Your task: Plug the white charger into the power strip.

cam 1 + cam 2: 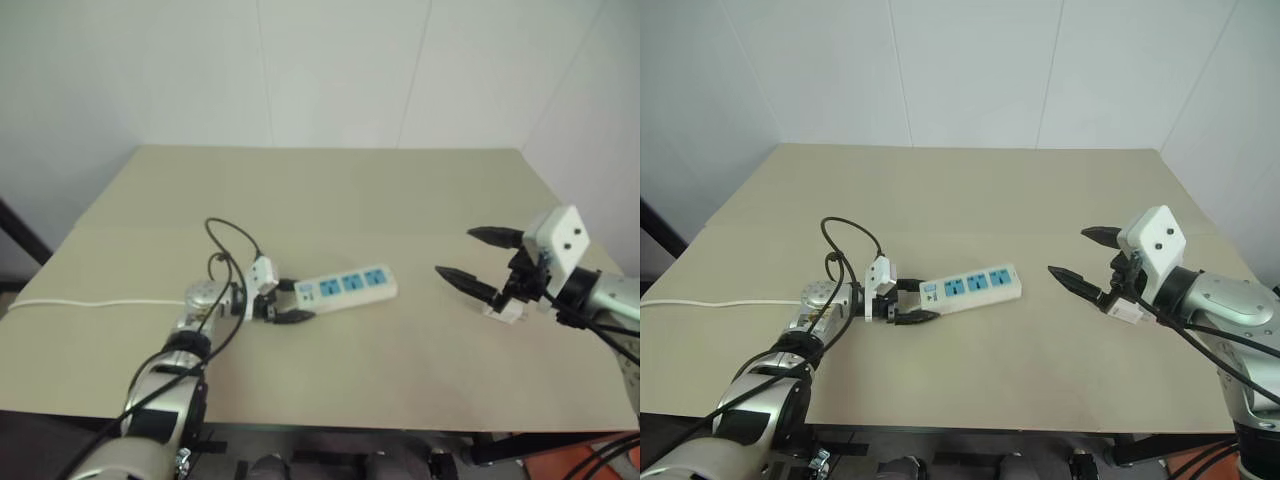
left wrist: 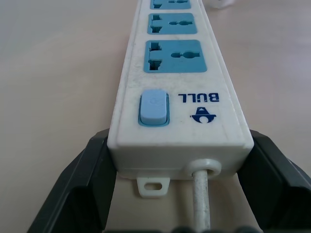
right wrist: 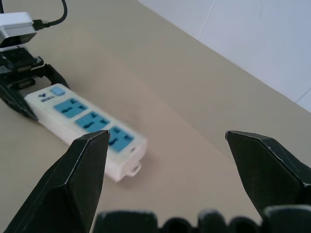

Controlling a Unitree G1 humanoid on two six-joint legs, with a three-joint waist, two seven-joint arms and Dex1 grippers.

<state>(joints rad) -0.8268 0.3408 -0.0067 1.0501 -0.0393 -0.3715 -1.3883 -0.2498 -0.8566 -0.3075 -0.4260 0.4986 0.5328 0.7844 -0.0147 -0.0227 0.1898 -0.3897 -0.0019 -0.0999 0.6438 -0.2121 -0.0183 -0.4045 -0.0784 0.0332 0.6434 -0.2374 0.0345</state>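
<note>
At the switch end of the power strip (image 1: 347, 285), the left gripper (image 1: 283, 301) has its jaws opening around the strip's two long sides; the left wrist view shows both black fingers (image 2: 85, 184) close to the casing beside the blue switch (image 2: 154, 108), with the thin white cord (image 2: 200, 196) leaving between them. The strip lies flat on the table (image 1: 330, 190) near its centre, its three blue socket faces upward and all unoccupied.

The right gripper (image 1: 479, 258) hangs above the table at about 3 o'clock from the strip, well apart from it, jaws spread wide and holding nothing. A small white object (image 1: 503, 310) rests on the table just beneath that gripper, at roughly 4 o'clock from the strip; it is probably the white charger, though it is largely masked by the gripper.

Assessment: the task is at an early stage. The left gripper is at the strip; the charger is not yet grasped, and nothing is plugged in. Remaining: pick up the charger, carry it toward 9 o'clock, align its pins, and seat it.
</note>
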